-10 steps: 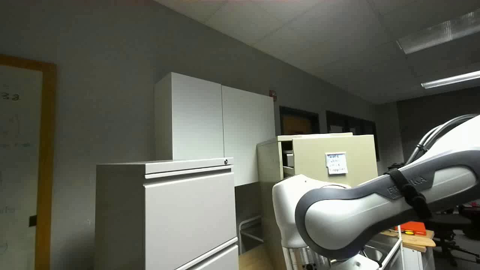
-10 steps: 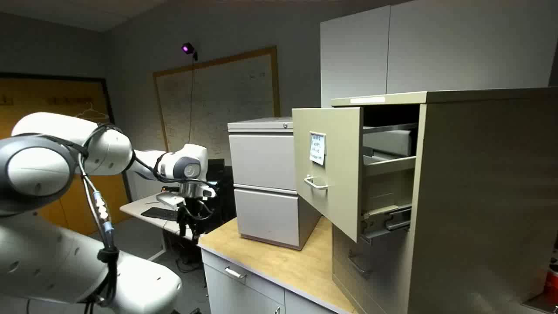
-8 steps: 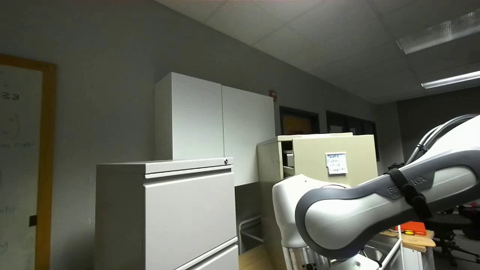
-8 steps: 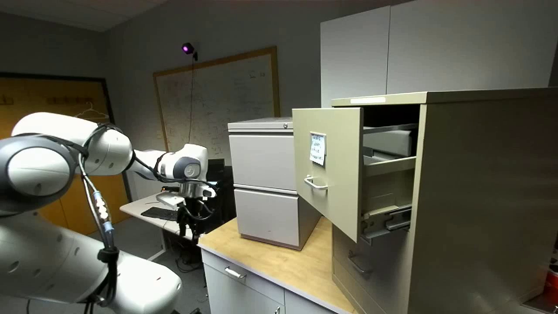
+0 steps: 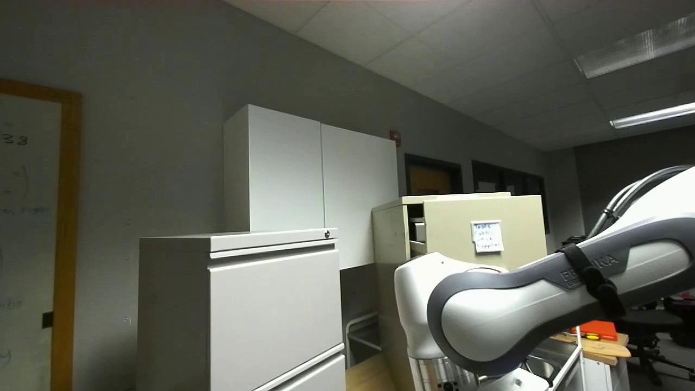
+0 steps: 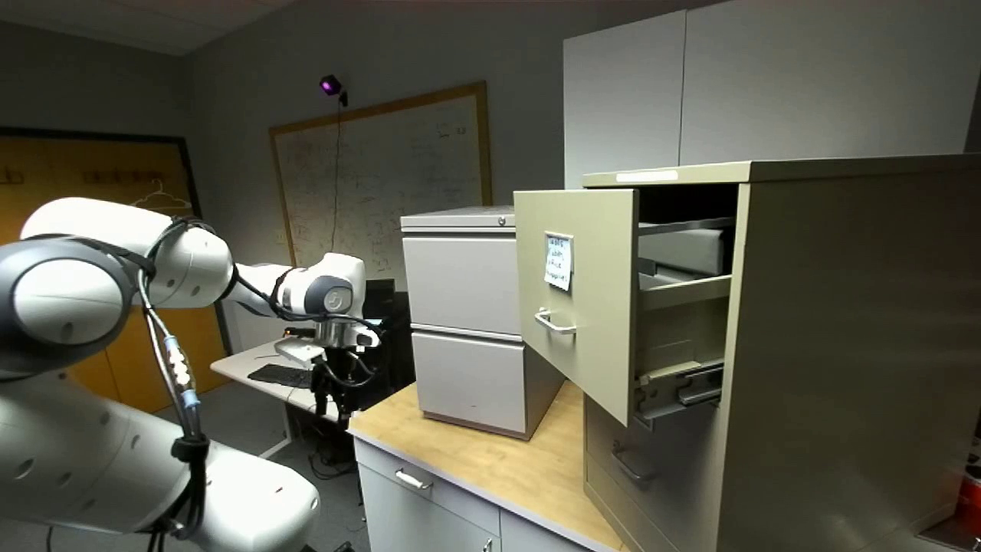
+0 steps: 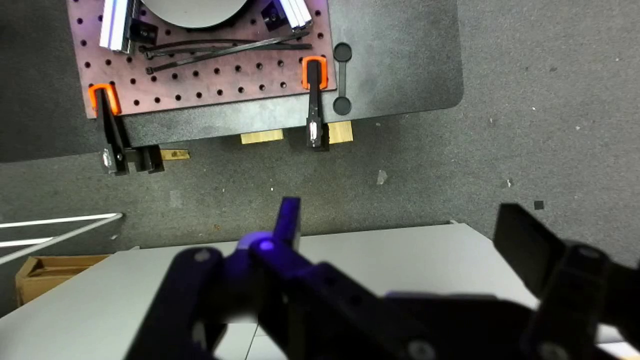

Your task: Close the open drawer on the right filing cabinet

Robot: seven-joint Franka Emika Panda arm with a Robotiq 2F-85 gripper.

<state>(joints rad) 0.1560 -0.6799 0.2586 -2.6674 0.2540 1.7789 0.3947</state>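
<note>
The open drawer is the top one of the beige right filing cabinet [image 6: 843, 345], which also shows in an exterior view [image 5: 388, 239]. Its wide beige front [image 6: 602, 299] stands well out from the cabinet and bears a white paper sheet and a metal handle [image 6: 555, 322]. The drawer front also shows in an exterior view [image 5: 518, 228], partly hidden by my arm. A grey object lies inside the drawer. My gripper [image 6: 333, 387] points down, well apart from the drawer front. In the wrist view my gripper [image 7: 400, 212] has its fingers wide apart with nothing between them. The drawer is out of the wrist view.
A pale grey two-drawer cabinet [image 6: 464, 284] stands on a wooden counter [image 6: 475, 468] beside the beige cabinet. White cupboards [image 6: 625, 107] hang behind. A desk with a keyboard [image 6: 280, 375] is behind my gripper. The wrist view shows floor, a white surface and clamps [image 7: 314, 100] on a perforated plate.
</note>
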